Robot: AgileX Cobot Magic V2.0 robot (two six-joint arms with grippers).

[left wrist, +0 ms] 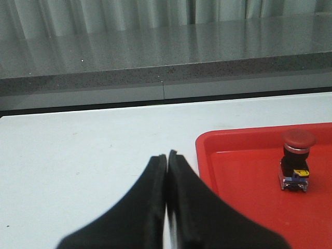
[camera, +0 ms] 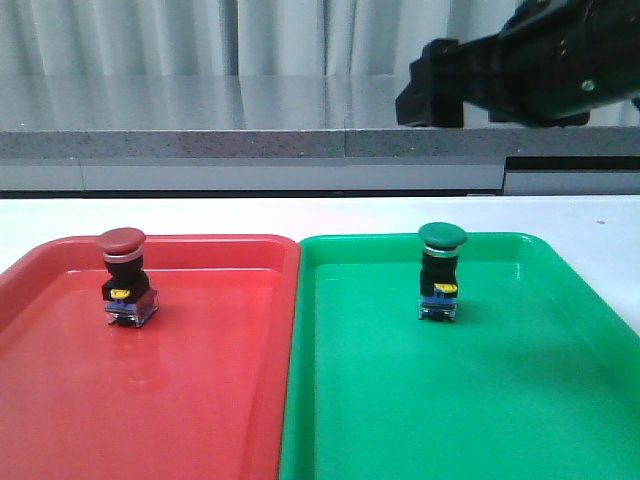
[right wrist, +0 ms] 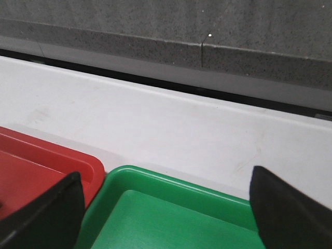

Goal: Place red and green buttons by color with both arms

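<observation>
Two shallow plastic trays sit side by side on the white desk, their long edges touching. The red tray on the left holds the red button, which stands upright in the far left part of the tray. The green tray on the right holds the green button, also upright, toward the far middle of its tray. Each button is alone in its tray and nothing is touching either one.

The right arm hangs high over the far right of the scene, well above the green tray. Its wrist camera shows the right gripper with its two black fingers spread wide apart and nothing between them, above the far rim of the green tray where it meets the red one. The left gripper appears only in its own wrist camera: its fingers are pressed together with nothing between them, over bare desk just beside the red tray's corner.

Each button has a domed mushroom cap, a silver ring under it, a black body with a small yellow mark and a bluish base.
</observation>
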